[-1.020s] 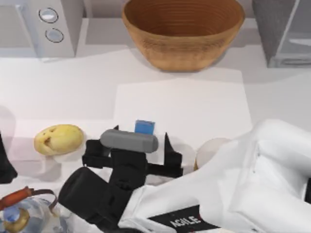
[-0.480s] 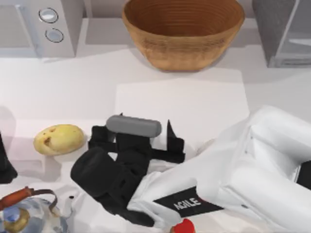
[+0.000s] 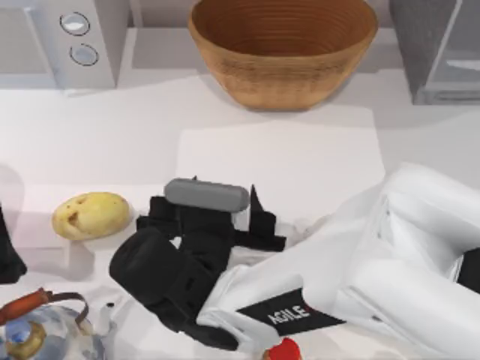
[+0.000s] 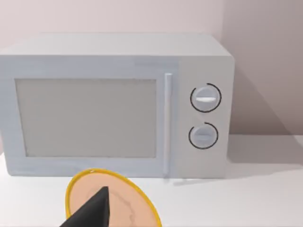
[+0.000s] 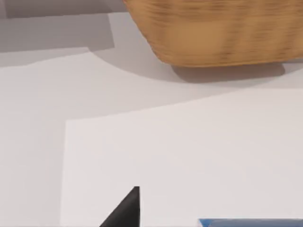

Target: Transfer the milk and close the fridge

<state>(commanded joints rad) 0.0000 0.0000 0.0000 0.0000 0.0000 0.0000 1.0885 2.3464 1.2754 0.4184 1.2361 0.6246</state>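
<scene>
The milk (image 5: 248, 222) shows as a strip of blue top at the edge of the right wrist view, beside one black fingertip (image 5: 127, 210). From above, the carton is hidden under the grey bar of my right gripper (image 3: 210, 202), which hangs over the table's middle-left with its fingers spread wide, open, one on either side of that spot. The fridge (image 3: 439, 45) stands at the back right, dark grey with a paler door panel. My left gripper (image 3: 7, 255) is parked at the far left edge, and one of its fingertips (image 4: 97, 210) points at the microwave.
A big wicker bowl (image 3: 281, 49) sits at the back centre and a light-grey microwave (image 3: 67, 37) with two dials at back left. A potato (image 3: 90, 215) lies left of the right gripper, a kettle (image 3: 34, 330) at front left. A white mat (image 3: 300, 161) covers the middle.
The right gripper has slid toward the back over the milk, whose blue top showed a second ago and is now covered. Its fingers have drawn slightly closer together.
</scene>
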